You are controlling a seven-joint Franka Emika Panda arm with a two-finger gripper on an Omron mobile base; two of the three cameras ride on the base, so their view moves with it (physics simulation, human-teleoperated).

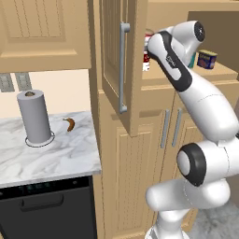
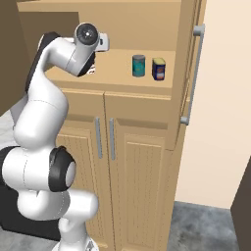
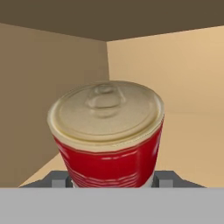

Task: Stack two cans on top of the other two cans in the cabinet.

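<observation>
Jaws grip a red-and-white cylindrical can [image 3: 107, 135] with a beige pull-tab lid; no readable writing. At its 3 o'clock on the shelf, a squat navy-blue tin [image 2: 158, 69] bears illegible yellow markings.

It was a home kitchen: light-wood cabinets [image 1: 140, 154] filled the frame's middle, a marble counter [image 1: 56, 154] at left held a paper-towel roll [image 1: 34, 116], with a dark dishwasher [image 1: 46, 207] at lower left.
</observation>
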